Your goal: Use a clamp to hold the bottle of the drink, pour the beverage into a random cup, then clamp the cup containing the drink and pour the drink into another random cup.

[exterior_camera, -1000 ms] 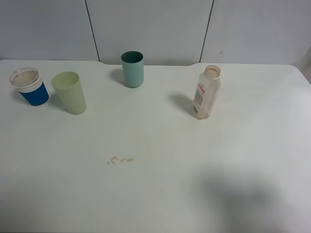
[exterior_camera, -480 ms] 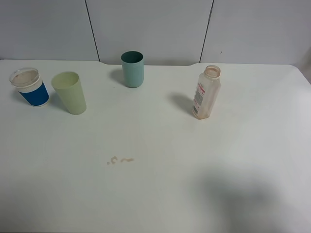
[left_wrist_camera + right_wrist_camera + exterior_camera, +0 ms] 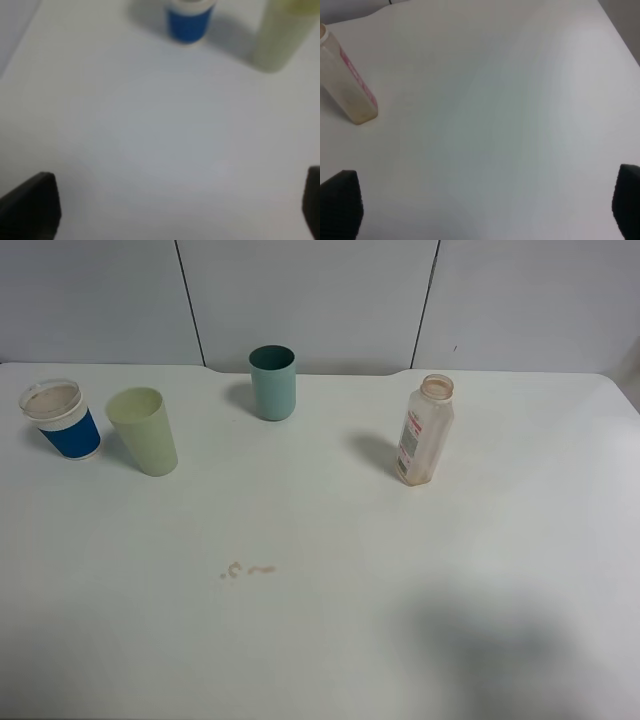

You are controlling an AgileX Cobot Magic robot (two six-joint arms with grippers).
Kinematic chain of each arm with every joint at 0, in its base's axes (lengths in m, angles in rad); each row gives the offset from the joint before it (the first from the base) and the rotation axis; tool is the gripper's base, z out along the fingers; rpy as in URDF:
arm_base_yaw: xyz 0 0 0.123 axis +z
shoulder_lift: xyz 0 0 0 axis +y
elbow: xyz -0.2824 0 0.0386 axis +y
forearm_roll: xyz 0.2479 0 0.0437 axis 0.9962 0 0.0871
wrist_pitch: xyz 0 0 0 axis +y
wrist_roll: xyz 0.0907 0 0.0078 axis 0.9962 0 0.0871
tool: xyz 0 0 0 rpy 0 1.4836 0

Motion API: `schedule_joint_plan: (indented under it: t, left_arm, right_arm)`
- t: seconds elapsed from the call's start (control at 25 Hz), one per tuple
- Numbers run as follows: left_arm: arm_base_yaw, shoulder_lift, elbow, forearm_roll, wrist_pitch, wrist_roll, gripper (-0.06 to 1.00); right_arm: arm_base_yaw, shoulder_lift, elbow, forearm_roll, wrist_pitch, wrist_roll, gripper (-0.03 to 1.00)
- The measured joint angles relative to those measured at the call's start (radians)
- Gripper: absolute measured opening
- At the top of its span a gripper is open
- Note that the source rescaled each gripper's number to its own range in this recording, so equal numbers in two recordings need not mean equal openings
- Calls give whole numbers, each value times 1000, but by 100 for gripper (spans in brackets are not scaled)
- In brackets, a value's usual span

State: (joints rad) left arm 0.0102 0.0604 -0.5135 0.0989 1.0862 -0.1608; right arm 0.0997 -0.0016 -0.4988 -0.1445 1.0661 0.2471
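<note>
The uncapped bottle point(image 3: 424, 432) stood upright at about 2 o'clock from the centre of the white table point(image 3: 330, 640), its label turned toward the viewer's left; the right wrist view showed it point(image 3: 347, 85) alone on bare tabletop. The teal cup point(image 3: 272, 382) stood at 12 o'clock, well apart from the bottle. At 10 o'clock stood the pale green cup point(image 3: 143, 430), and just beside it, farther out, the blue-and-white cup point(image 3: 62, 420) with a clear rim. Both appeared blurred in the left wrist view, pale green point(image 3: 285, 35) and blue point(image 3: 188, 21). A small brownish stain point(image 3: 247, 569) lay near the table's centre, toward 7 o'clock. The left gripper point(image 3: 175, 210) and right gripper point(image 3: 485, 205) each hung over bare table, fingertips spread wide and holding nothing.
</note>
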Motion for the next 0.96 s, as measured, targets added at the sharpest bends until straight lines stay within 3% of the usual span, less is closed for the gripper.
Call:
schedule_joint_plan:
  t: [0.96]
  left_arm:
    - [29,-66,8,-32,-29,21,92]
  right_arm:
    - [0,0,0,0,0,0,100]
